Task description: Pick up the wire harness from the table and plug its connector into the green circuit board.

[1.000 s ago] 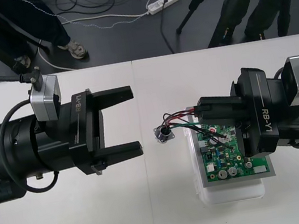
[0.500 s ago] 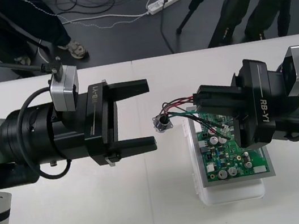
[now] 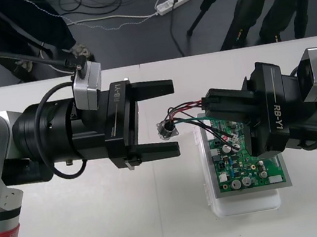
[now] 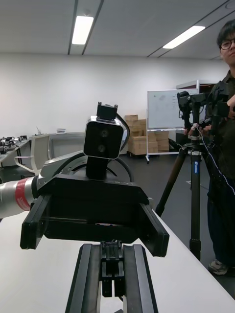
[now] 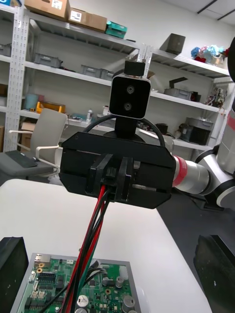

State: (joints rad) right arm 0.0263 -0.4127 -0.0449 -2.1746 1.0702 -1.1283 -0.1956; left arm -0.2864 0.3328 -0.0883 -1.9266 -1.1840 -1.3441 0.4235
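We see the right pincer (image 3: pixel 208 108) closed on the harness (image 3: pixel 183 112), holding it in the air over the far end of the green circuit board (image 3: pixel 246 168), which sits on its white base (image 3: pixel 249 204) on the surface (image 3: pixel 162 215). In the left wrist view the red and black wires (image 5: pixel 95 220) leave the right pincer between its 2 fingers and run down in front of the board. We cannot tell whether the plug is seated there. The round metal socket (image 3: pixel 167 130) hangs at the free end, off the board's edge and right at the mouth of the left pincer (image 3: pixel 174 116). That pincer is spread wide, 1 finger on either side of the socket, touching nothing.

We judge the harness very light and limp. The thin wires carry no load, bend wherever they are pushed and will let the socket swing. The socket is the 1 stiff, weighty part; its smooth metal may slip, though the flange gives a lip to catch behind. So we would have the left pincer take the socket by its barrel, just behind the flange, and not by the wires, whose joints would suffer from a tug. The plug is small and probably fragile, so it wants a grip on its body and a straight push into the board.
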